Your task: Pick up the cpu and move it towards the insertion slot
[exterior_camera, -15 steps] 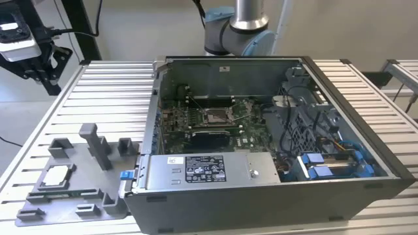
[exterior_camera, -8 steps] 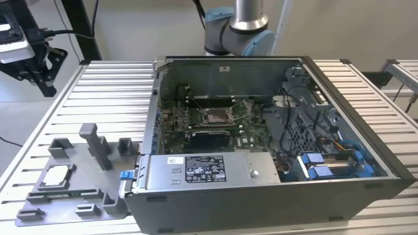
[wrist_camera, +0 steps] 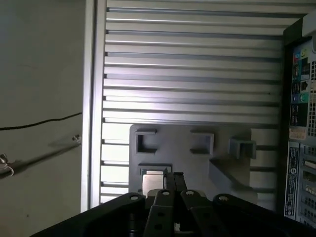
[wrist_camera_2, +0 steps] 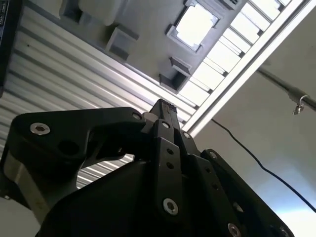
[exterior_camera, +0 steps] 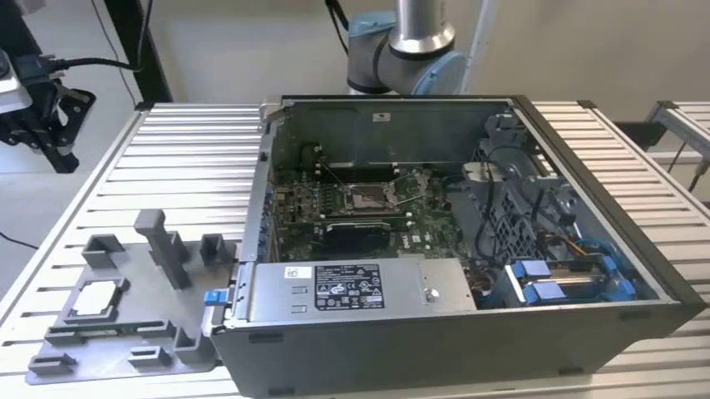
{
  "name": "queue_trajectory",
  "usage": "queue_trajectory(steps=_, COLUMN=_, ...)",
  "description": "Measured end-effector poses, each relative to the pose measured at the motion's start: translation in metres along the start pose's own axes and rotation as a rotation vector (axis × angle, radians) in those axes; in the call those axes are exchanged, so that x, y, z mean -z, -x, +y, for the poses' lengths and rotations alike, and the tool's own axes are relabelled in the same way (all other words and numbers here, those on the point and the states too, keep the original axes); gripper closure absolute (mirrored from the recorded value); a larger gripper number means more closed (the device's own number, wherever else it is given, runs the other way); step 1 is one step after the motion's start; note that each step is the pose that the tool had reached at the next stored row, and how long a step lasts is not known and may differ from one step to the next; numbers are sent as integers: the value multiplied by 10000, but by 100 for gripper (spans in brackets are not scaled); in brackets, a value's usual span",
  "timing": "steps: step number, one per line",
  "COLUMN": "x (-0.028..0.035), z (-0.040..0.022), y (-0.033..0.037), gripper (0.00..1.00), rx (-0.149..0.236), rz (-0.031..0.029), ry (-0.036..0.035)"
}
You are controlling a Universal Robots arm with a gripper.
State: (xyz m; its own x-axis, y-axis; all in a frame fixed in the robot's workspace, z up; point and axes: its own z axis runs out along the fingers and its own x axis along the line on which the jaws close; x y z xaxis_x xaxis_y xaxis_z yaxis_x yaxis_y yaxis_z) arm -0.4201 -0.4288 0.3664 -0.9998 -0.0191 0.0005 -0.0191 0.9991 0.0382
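The cpu [exterior_camera: 95, 298], a small silvery-white square chip, lies in a recess of the grey fixture plate [exterior_camera: 133, 332] at the exterior view's lower left. It also shows in both wrist views, as the cpu [wrist_camera_2: 195, 24] and the cpu [wrist_camera: 149, 180], partly behind the fingers in the first. My black gripper [exterior_camera: 53, 145] hangs high at the exterior view's far left, well above and apart from the chip. Its fingers [wrist_camera: 168, 182] are shut with nothing between them, as the gripper [wrist_camera_2: 164, 106] shows too. The insertion slot [exterior_camera: 370, 197], silver-framed, sits on the green board inside the open computer case [exterior_camera: 577, 307].
The case stands on a ribbed aluminium table [exterior_camera: 189, 158]. The fixture plate carries several upright grey posts and brackets [exterior_camera: 166, 245]. A power supply [exterior_camera: 355, 287] and blue-clipped drive bays [exterior_camera: 566, 278] fill the case's near side. The arm's base [exterior_camera: 405, 50] rises behind the case.
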Motion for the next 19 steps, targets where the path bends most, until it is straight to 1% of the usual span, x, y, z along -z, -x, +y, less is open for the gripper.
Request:
queue_trajectory(steps=5, x=0, z=-113, y=-52, gripper=100, rx=0, rz=0, ry=0)
queue_trajectory(steps=12, x=-3, z=-237, y=-88, gripper=100, rx=0, rz=0, ry=0)
queue_trajectory(steps=15, x=-4, z=-259, y=-108, gripper=100, rx=-2, rz=0, ry=-1)
queue_trajectory(steps=19, x=-4, z=-261, y=-111, gripper=100, rx=1, rz=0, ry=0)
